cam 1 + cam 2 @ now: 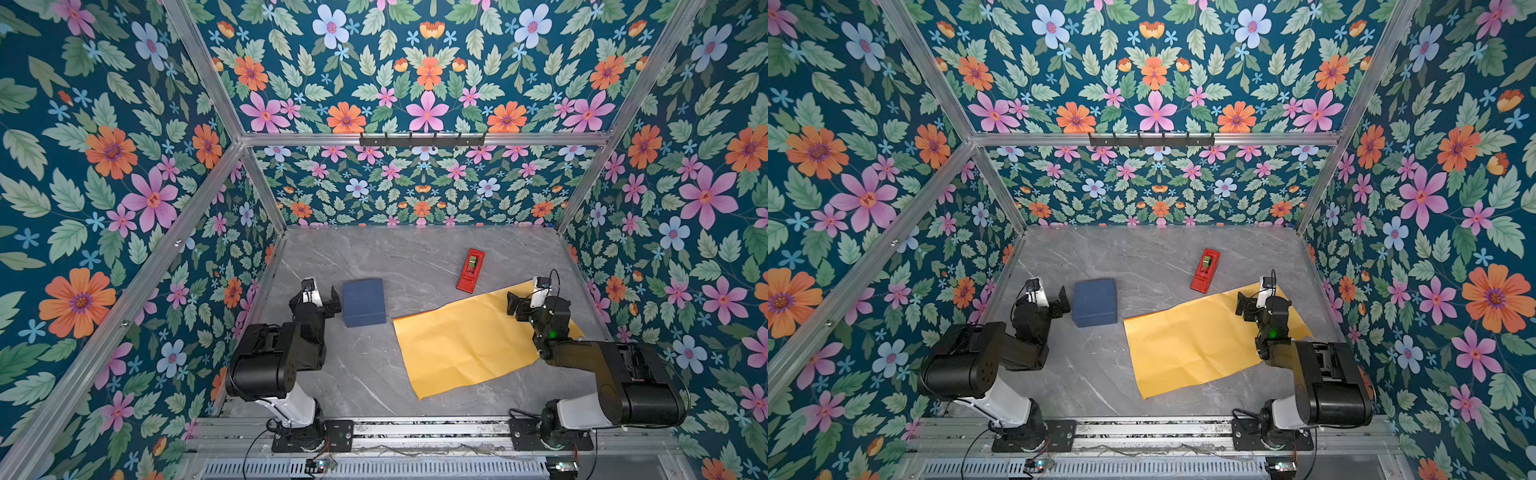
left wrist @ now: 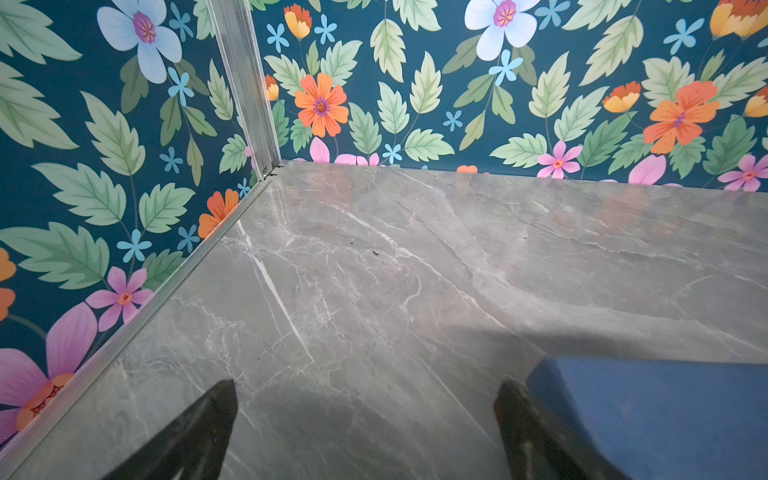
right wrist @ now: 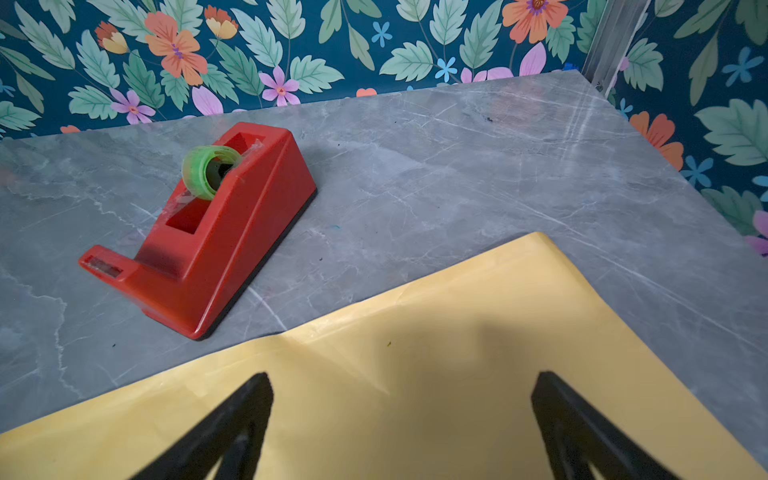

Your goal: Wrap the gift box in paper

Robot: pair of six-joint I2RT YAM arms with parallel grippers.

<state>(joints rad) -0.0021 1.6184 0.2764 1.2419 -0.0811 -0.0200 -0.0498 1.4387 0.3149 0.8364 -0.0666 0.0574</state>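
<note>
Wrapping is not yet begun. The gift box (image 1: pixel 363 302) sits bare left of centre in both top views, apart from the flat paper (image 1: pixel 469 340) at lower right. The left gripper (image 2: pixel 368 395) gapes empty just beside the box. The right gripper (image 3: pixel 403 378) hangs spread and empty above the paper.

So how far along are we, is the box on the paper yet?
Not yet; nothing looks done. The gift box sits on bare table, apart from the paper, which lies spread out. In hand: nothing; the left gripper is open beside the box, the right gripper open over the paper. Remaining: placing, folding, taping.
</note>
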